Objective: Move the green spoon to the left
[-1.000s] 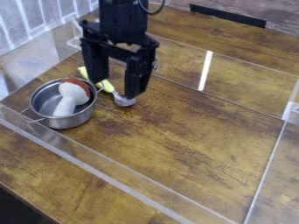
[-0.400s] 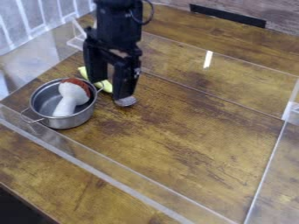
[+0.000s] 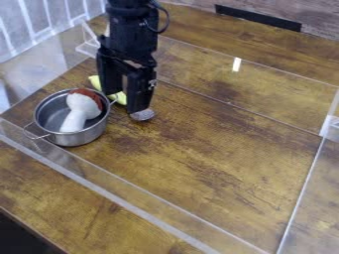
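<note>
Much bare wooden desk (image 3: 225, 149) rightward, black claw (image 3: 123, 91) spread wide, empty, hiding most of yellow-green plastic-handled spoon (image 3: 141, 113), round steel bowl (image 3: 69, 117) just left.

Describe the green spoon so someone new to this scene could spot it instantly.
Start at the wooden table and find the round steel bowl near its left edge. Just right of the bowl, under the black gripper, lies the green spoon. Its yellow-green handle and small silver bowl end set it apart; nothing else is that colour.
</note>
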`<state>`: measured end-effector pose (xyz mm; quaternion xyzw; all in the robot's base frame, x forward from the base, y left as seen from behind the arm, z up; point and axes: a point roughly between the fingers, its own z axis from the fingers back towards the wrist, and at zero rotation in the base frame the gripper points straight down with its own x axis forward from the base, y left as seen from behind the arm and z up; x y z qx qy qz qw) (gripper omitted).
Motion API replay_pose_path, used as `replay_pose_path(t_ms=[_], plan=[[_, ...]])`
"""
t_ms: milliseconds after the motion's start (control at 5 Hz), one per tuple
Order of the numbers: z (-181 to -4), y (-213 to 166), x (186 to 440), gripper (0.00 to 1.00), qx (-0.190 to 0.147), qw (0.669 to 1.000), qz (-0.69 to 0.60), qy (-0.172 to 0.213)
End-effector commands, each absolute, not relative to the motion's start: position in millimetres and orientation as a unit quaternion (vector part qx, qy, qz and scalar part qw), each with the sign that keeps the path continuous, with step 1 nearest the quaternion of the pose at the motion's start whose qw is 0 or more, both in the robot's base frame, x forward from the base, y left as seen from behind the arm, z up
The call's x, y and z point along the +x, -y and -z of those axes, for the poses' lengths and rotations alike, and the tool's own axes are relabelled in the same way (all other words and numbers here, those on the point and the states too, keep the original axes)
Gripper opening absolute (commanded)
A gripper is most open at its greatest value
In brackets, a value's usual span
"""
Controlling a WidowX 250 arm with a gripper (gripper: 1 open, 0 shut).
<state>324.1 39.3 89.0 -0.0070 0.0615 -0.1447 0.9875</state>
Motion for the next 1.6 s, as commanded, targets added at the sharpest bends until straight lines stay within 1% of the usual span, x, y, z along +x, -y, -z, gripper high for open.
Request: replay_pose_path(t_ms=[0, 400, 800, 1000, 1200, 1400], plan=[[-104.1, -54.7, 333.7, 1.00, 0.000, 0.991, 0.130, -0.031], [-96.5, -68.6, 336.7, 1.00, -0.009, 0.993, 0.112, -0.035], [-59.5, -82.6, 340.4, 1.00, -0.023, 0.987, 0.156, -0.034], [-57.9, -80.9, 337.8, 0.00, -0.029, 0.990, 0.137, -0.032], [-60.3, -79.1, 334.7, 0.00, -0.034, 0.992, 0.118, -0.031], [-59.2, -88.3, 334.3, 0.00, -0.042, 0.991, 0.122, -0.030]])
